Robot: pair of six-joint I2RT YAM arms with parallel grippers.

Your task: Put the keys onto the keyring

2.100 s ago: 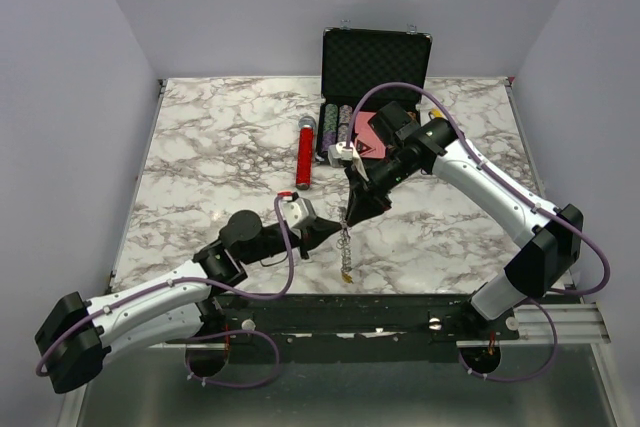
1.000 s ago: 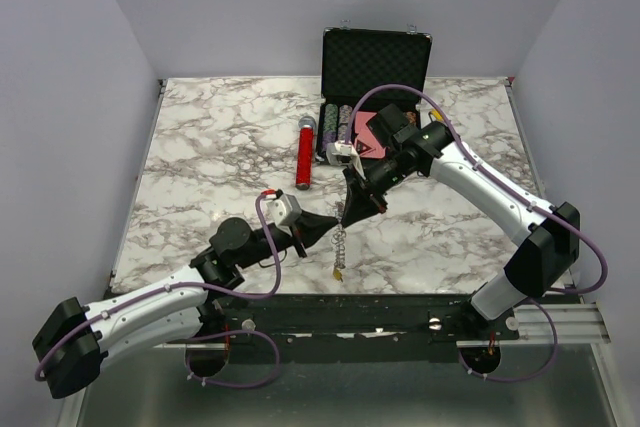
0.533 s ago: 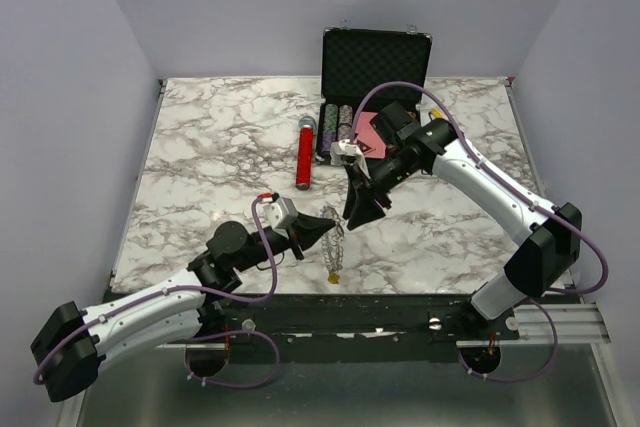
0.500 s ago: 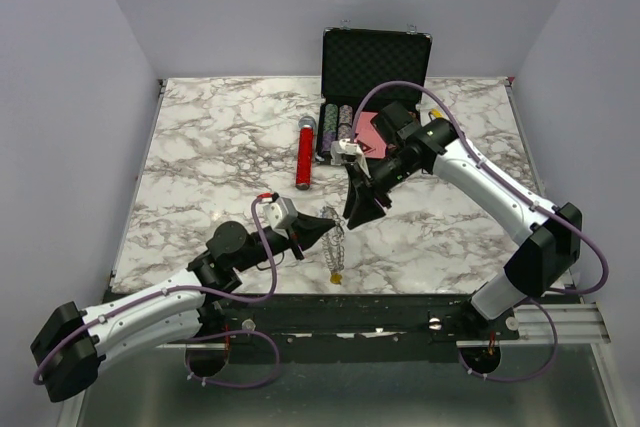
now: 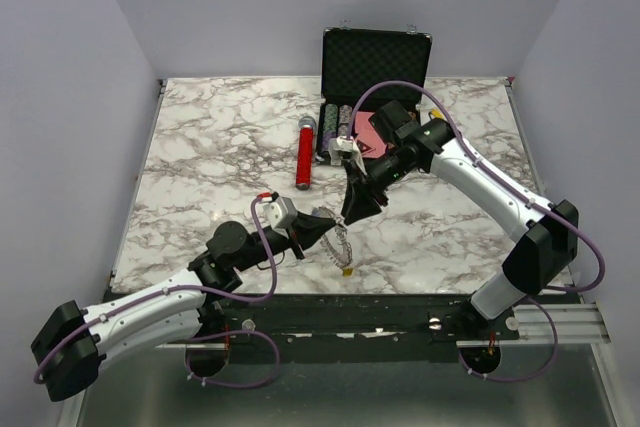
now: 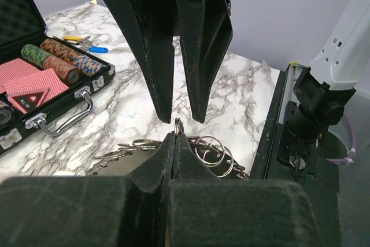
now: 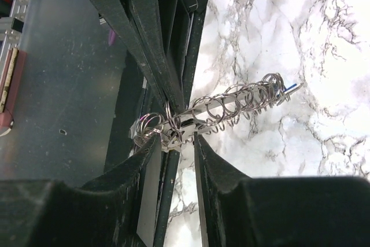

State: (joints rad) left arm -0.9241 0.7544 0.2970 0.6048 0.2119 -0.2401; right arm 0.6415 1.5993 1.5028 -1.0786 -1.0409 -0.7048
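Observation:
The keyring (image 5: 342, 245), a thin metal ring strung with many small silver rings, hangs between my two grippers near the table's front edge, with a yellow tag at its low end. My left gripper (image 5: 322, 226) is shut on the ring's wire (image 6: 177, 124), and the bunch (image 6: 211, 148) lies just beyond its tips. My right gripper (image 5: 357, 210) is partly open close beside it. Its fingers (image 7: 203, 163) straddle the near end of the bunch (image 7: 173, 137), and the rest (image 7: 240, 103) trails away over the marble. A few small keys with yellow and blue tags (image 6: 87, 43) lie beyond the case.
An open black case (image 5: 375, 65) of poker chips (image 6: 58, 62) and red cards stands at the back of the marble table (image 5: 220, 147). A red cylinder (image 5: 304, 157) lies to its left. The table's front edge and black rail (image 6: 289, 120) are close below the grippers.
My left gripper has barely moved and is still at the ring by the right gripper's tips. The hanging bunch has swung and now tilts, low end to the right. The right arm has barely moved.

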